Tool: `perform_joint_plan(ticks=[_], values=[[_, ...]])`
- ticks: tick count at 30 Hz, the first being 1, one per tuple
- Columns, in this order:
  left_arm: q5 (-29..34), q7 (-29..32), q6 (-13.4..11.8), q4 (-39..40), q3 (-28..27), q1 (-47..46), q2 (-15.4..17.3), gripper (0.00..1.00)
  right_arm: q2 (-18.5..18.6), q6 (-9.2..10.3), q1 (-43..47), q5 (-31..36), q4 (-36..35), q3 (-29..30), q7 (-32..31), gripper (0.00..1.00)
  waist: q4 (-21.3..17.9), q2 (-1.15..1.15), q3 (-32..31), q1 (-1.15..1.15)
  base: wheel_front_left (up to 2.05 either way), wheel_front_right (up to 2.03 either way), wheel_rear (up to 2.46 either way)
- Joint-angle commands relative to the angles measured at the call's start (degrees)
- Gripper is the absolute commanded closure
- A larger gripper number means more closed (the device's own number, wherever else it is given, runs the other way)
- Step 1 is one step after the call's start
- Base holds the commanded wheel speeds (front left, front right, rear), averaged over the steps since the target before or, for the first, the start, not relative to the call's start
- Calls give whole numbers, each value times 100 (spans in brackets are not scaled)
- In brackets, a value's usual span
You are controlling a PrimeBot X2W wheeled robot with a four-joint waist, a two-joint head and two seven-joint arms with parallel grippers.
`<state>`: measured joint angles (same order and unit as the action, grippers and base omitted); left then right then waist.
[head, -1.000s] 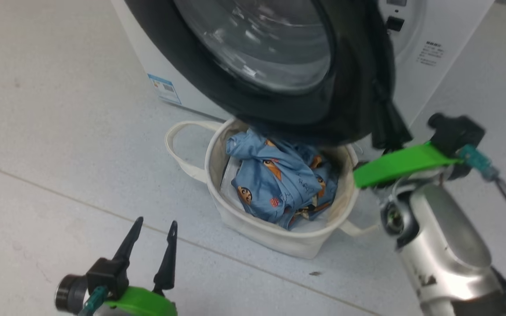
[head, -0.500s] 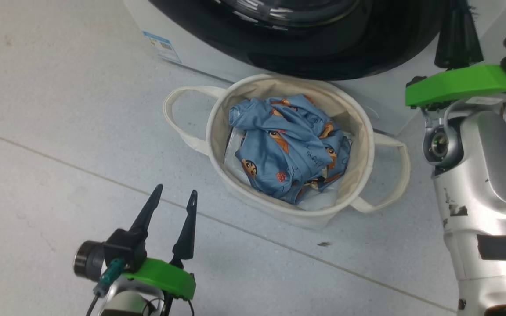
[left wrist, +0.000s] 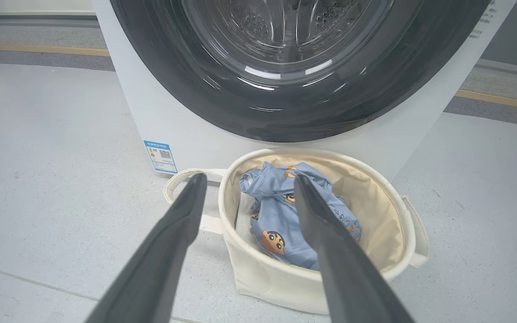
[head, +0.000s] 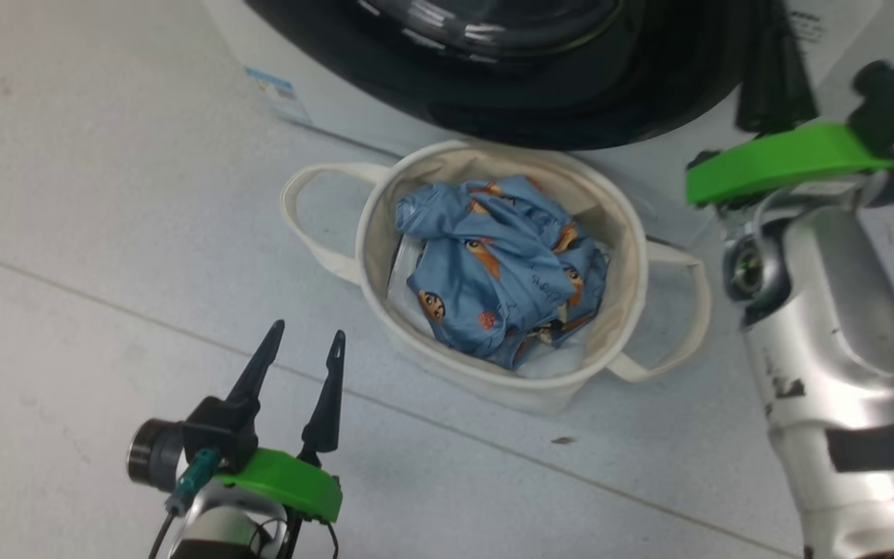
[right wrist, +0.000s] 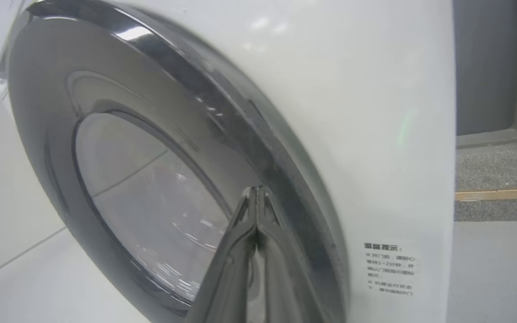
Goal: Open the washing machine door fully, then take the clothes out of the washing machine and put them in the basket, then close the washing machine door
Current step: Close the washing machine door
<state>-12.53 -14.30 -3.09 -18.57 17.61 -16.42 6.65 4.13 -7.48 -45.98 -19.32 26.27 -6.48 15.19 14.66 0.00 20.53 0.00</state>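
Right gripper (right wrist: 257,193), jaws pinched together, at the washing machine door (left wrist: 285,117) — seemingly the closing push.
Just ahead of those tips: stiff, glossy, probably slippery black ring, safer to press than the fragile-looking glass. Past the wide-spread jaws of the left gripper (head: 306,332) — soft, light clothes (head: 486,272) heaped in the canvas basket (head: 363,264).

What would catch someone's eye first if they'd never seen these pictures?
The washing machine door, a big glossy black ring around glass, looms just above the basket. Inside that cream basket lie the light blue cartoon-print clothes, bright against the grey floor. The open left hand points toward them.
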Motion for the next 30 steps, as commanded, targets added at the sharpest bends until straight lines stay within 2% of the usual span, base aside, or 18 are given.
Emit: perform_joint_plan(ticks=[1, 7, 12, 18, 21, 22, 23, 30], values=[[41, -70, 19, 123, -236, 25, 120, 0, -125, -1, 144, -28, -256, -206, -19, 100, -160, 0, -204, 0, 0, 0, 0], [37, -70, 105, 160, -409, 300, 198, 0, -125, -1, 1043, -165, -689, -699, -19, 100, -591, 0, -820, 0, 0, 0, 0], [47, -70, 168, 153, -524, 669, 234, 0, -125, -1, 1871, -315, -1010, -877, -19, 100, -1010, 0, -1392, 0, 0, 0, 0], [-4, -70, 201, 366, -795, 1126, 241, 0, -125, -1, 2750, -286, -1204, -951, -19, 100, -1550, 0, -1970, 0, 0, 0, 0], [48, -70, 212, 520, -877, 1327, 236, 0, -125, -1, 3186, -165, -1428, -798, -19, 99, -1779, 0, -2122, 0, 0, 0, 0], [64, -70, 221, 567, -895, 1375, 224, 0, -125, -1, 3328, -135, -1501, -765, -19, 72, -1837, 0, -2164, 0, 0, 0, 0], [75, -70, 226, 615, -921, 1419, 209, 0, -125, -1, 3454, -80, -1573, -732, -19, 1, -1894, 0, -2200, 0, 0, 0, 0], [149, -70, 204, 840, -1136, 1653, 117, 0, -125, -1, 4005, 36, -1968, -596, -19, 0, -2167, 0, -2375, 0, 0, 0, 0]])
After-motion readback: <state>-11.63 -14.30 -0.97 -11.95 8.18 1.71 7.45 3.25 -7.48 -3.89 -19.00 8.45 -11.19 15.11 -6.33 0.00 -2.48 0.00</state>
